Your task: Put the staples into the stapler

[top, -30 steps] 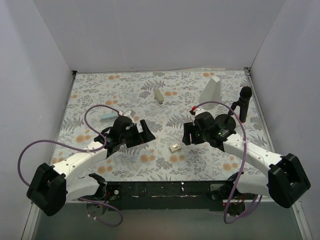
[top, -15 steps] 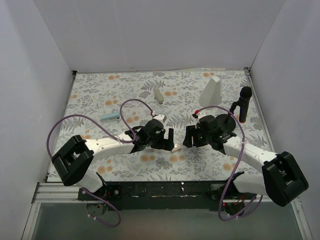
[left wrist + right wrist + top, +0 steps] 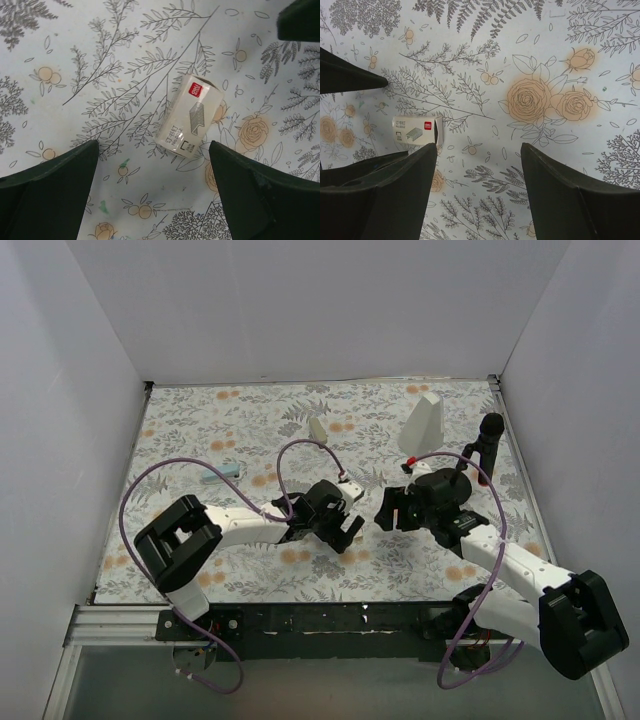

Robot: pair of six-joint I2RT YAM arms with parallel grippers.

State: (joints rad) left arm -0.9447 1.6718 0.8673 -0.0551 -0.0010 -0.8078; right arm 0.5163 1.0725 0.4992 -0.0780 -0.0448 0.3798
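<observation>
The staples box, small and cream-white, lies flat on the floral table cover, with its end flap open in the right wrist view. My left gripper is open and hovers over it, the box just ahead of the gap between the fingers. In the top view the left gripper hides the box. My right gripper is open and empty, just right of the box. The light blue stapler lies far to the left, away from both grippers.
A beige stapler lies at the back centre. A tall white wedge block and an upright black microphone-like object stand at the back right. White walls enclose the table. The grippers are close together.
My left arm has moved a short way right to above the staples box. My right gripper has drawn slightly right.
</observation>
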